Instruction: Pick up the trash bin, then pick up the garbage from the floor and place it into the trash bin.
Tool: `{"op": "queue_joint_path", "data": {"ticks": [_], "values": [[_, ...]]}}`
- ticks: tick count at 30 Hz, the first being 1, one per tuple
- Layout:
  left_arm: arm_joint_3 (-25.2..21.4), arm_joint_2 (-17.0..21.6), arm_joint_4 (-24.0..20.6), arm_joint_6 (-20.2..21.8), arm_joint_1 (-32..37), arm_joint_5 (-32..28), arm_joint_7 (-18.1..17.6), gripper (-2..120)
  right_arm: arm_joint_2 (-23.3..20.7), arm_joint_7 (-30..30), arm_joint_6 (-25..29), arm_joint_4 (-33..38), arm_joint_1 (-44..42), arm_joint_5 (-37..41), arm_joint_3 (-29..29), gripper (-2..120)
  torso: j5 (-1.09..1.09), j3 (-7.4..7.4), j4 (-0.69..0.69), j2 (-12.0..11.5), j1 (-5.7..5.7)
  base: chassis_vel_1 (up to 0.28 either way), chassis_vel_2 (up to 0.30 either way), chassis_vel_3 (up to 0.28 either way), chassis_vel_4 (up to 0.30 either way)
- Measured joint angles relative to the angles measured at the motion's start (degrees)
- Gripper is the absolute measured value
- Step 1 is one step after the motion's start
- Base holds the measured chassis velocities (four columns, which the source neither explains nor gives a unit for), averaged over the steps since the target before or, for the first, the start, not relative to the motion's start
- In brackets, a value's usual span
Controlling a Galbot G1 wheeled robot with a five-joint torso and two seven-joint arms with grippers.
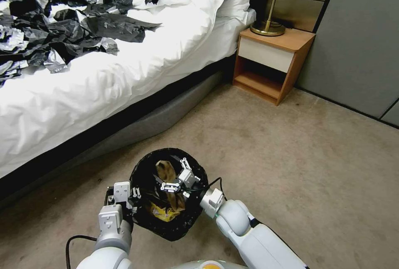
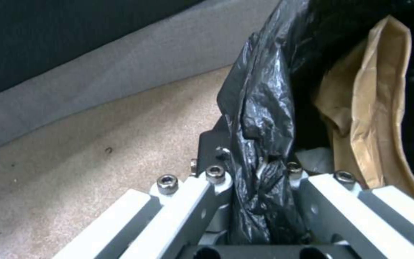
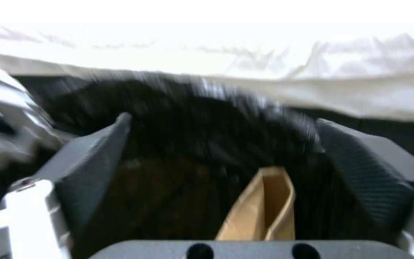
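The trash bin, lined with a glossy black bag, hangs just above the carpet in front of me. My left gripper is shut on its near-left rim; the left wrist view shows the black bag pinched in that gripper. My right gripper hovers over the bin's mouth, open, with nothing between its fingers. Garbage lies inside the bin: a brown cardboard scrap and a yellow wrapper.
A bed with a white duvet runs along the left, strewn with black-and-silver plastic sheets. A wooden nightstand with a brass lamp stands at the back. A grey wall panel is on the right. Bare carpet spreads right.
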Motion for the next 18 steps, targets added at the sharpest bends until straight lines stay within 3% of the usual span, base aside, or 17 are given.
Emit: {"op": "queue_joint_path", "data": {"ticks": [8,18], "values": [[-0.2,0.2,0.7,0.4,-0.9,-0.4,-0.1,3,-2.9,0.0,-0.8,8.5,-3.1,0.0,1.5,100,0.0,0.0,0.0,0.0,0.0,0.0,0.0,0.0,0.0],[-0.4,0.1,1.6,0.5,-1.2,-0.3,-0.1,3,-5.7,2.5,-0.9,20.1,-10.2,-0.3,9.2,100,0.0,0.0,0.01,0.0,0.0,0.0,0.0,0.0,0.0]]}}
